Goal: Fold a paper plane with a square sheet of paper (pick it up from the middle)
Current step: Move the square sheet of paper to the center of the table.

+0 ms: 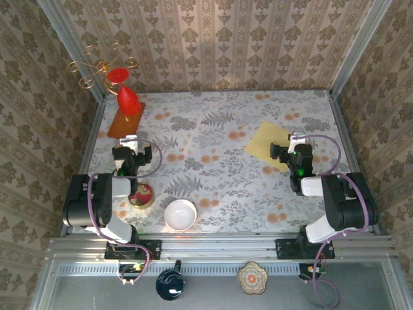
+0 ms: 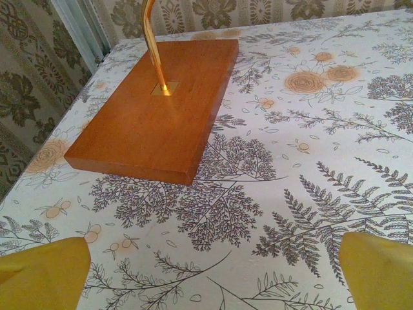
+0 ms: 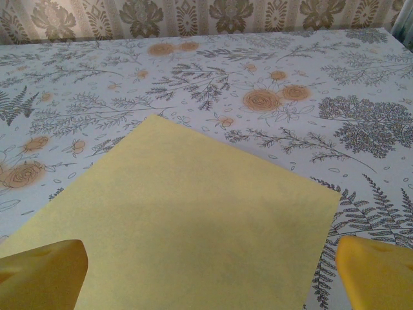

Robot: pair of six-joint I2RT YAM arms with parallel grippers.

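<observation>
Right wrist: flat, smooth sq. sheet

You are looking at the square sheet of paper: pale yellow, plain, unfolded and uncreased. It is lying flat, turned at an angle like a diamond, and sitting well apart from the white bowl, farther back and off to the bowl's right.

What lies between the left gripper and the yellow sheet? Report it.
Bare floral tablecloth separates the left gripper from the square sheet of paper, in the top view.
</observation>
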